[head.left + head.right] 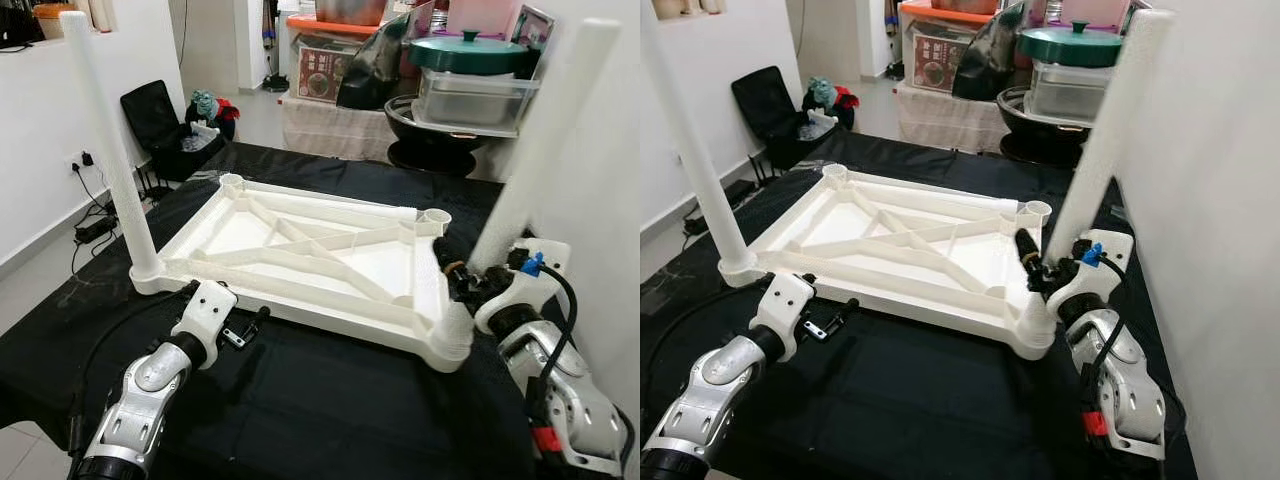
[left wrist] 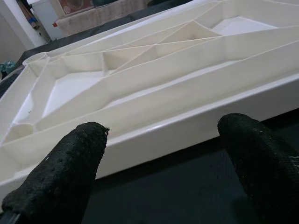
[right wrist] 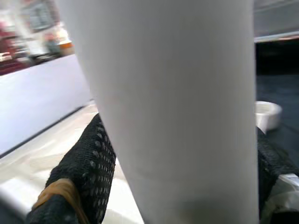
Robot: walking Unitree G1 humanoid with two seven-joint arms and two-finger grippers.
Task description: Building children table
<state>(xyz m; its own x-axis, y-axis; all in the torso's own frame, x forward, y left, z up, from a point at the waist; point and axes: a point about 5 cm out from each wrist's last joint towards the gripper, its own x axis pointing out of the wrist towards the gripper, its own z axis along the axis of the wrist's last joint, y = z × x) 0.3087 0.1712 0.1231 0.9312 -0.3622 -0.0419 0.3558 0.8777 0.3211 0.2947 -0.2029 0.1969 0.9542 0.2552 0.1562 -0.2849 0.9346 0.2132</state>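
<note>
On the black-draped table (image 1: 300, 400) the white tabletop (image 1: 300, 250) lies underside up, exposing its sockets. At 4 o'clock, our right gripper (image 1: 1040, 268) clasps 1 leg (image 1: 1105, 130) to seat it. At 7, our left gripper (image 1: 245, 330) waits spread wide.

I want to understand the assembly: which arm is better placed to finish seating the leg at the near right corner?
The right. The right gripper is shut on the white leg just above the near right corner socket of the upturned tabletop. The left gripper is open, empty, by the near edge.
</note>
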